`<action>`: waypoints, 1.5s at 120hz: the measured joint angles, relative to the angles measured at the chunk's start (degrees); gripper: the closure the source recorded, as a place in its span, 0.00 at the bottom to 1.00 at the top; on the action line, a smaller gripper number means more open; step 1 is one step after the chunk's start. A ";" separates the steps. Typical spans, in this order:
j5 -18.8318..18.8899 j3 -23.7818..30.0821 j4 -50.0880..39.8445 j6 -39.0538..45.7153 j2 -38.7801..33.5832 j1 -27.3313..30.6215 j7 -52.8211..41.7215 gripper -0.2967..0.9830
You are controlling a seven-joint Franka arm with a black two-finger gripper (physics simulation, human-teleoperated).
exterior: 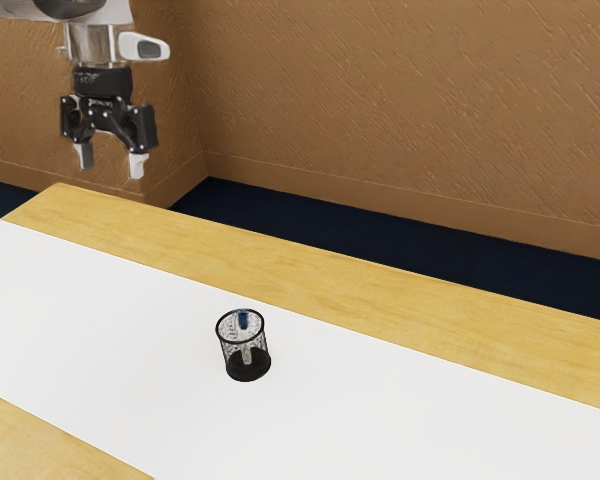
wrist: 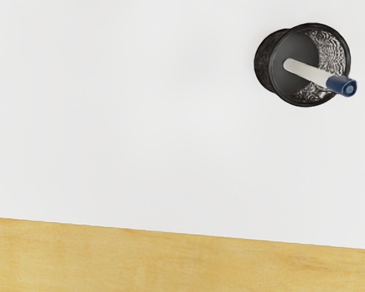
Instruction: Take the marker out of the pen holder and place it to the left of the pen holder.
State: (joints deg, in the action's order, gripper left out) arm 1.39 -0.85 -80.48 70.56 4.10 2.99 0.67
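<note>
My gripper (exterior: pixel 110 168) is open high above the table in the exterior view's upper left, its two fingertips apart with nothing between them. Well below it and toward the exterior view's right, the black mesh pen holder (exterior: pixel 247 365) stands upright. Inside leans the marker (exterior: pixel 243 320), white with a blue cap, the cap at the holder's rim. From above, the wrist view has the pen holder (wrist: pixel 281 78) with the marker (wrist: pixel 310 73) slanting from its floor out over the rim, capped end up.
A white sheet (exterior: pixel 100 330) runs lengthwise over the wooden table (exterior: pixel 310 258), and the holder stands on it. Bare wood borders the sheet on both sides. Behind the table are a brown textured wall (exterior: pixel 410 110) and a dark blue floor (exterior: pixel 380 243).
</note>
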 joint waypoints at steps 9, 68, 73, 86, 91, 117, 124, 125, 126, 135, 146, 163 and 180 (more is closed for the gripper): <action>-0.31 -0.08 0.02 3.73 0.54 -0.11 0.13 0.23; -0.44 -1.27 -14.35 21.42 4.25 -0.72 1.50 0.23; -0.43 -0.98 -15.55 23.16 5.45 -0.72 1.62 0.23; -0.32 0.71 -17.73 27.91 7.63 -0.83 1.85 0.23; -0.32 1.11 -21.90 30.95 5.93 -0.99 1.78 0.23; -0.52 6.25 -36.75 44.84 -5.26 -1.50 1.07 0.23; -0.65 7.51 -40.28 47.96 -8.35 -1.91 0.74 0.23; -0.66 7.65 -40.77 48.38 -8.80 -1.96 0.69 0.23; -0.67 7.84 -41.26 48.79 -9.23 -1.95 0.65 0.23; -0.81 9.37 -44.62 51.94 -11.97 -1.24 0.29 0.23; -1.11 11.80 -48.90 55.18 -15.13 -1.08 -0.08 0.23; -1.60 13.00 -51.36 59.95 -12.23 -0.76 -0.49 0.23; -2.48 15.35 -51.66 63.89 -10.55 -1.10 -0.79 0.23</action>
State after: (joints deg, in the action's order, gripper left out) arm -1.08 14.50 -132.13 134.45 -6.45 1.89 -0.13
